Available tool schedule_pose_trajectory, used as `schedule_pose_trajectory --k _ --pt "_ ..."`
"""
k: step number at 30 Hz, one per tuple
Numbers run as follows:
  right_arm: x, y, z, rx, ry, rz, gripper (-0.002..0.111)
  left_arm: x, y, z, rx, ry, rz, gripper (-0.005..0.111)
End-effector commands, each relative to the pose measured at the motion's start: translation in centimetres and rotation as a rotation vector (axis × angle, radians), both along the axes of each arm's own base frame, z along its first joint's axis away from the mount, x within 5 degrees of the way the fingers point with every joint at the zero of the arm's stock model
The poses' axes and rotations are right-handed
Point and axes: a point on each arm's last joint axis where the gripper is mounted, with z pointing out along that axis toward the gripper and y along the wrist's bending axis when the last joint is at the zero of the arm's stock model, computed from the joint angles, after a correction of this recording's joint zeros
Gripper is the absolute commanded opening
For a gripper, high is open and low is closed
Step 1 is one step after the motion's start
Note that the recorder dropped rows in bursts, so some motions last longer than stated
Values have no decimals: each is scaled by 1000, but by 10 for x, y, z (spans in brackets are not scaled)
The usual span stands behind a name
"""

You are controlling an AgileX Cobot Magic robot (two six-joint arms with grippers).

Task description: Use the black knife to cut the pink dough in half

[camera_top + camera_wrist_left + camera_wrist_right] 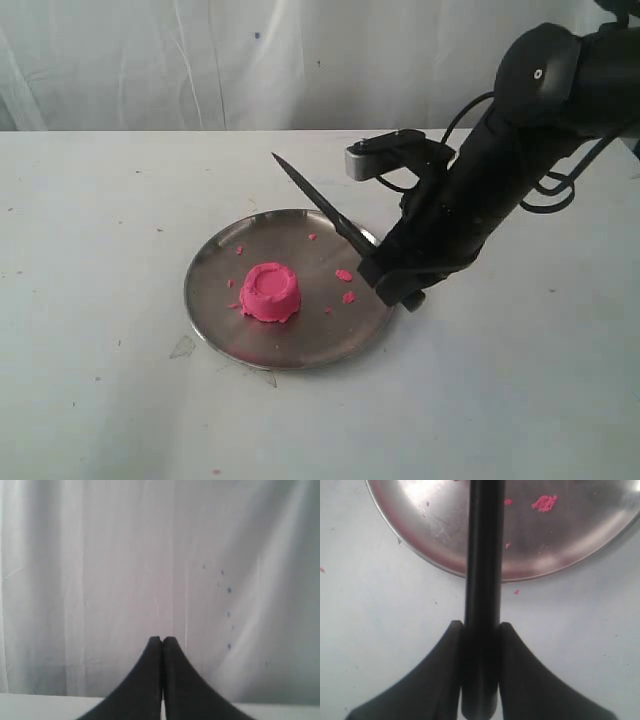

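The pink dough (270,291) is one squat round lump with a dented top, resting left of centre on the round steel plate (230,345). My right gripper (385,280) (481,626) is shut on the handle of the black knife (320,204) (482,570) at the plate's right rim. The blade slants up and to the left, its tip in the air beyond the plate's far edge, well above the dough. The dough lies outside the right wrist view. My left gripper (162,639) is shut and empty, facing a white curtain; it does not show in the exterior view.
Small pink crumbs (346,285) (544,502) lie scattered on the plate, and a few specks (516,591) on the white table (100,220). A white curtain (200,60) hangs behind the table. The right arm (520,150) reaches in from the upper right.
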Motion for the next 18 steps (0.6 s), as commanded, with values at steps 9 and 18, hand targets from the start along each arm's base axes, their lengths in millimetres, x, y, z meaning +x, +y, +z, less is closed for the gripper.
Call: schedule_pose_trajectory --k 9,18 --pt "-3 -4 1 -12 25 9 0 129 -50 -65 630 574 -526 0" --pt "-11 13 4 -245 22 68 0 176 -62 -74 497 880 -279 0"
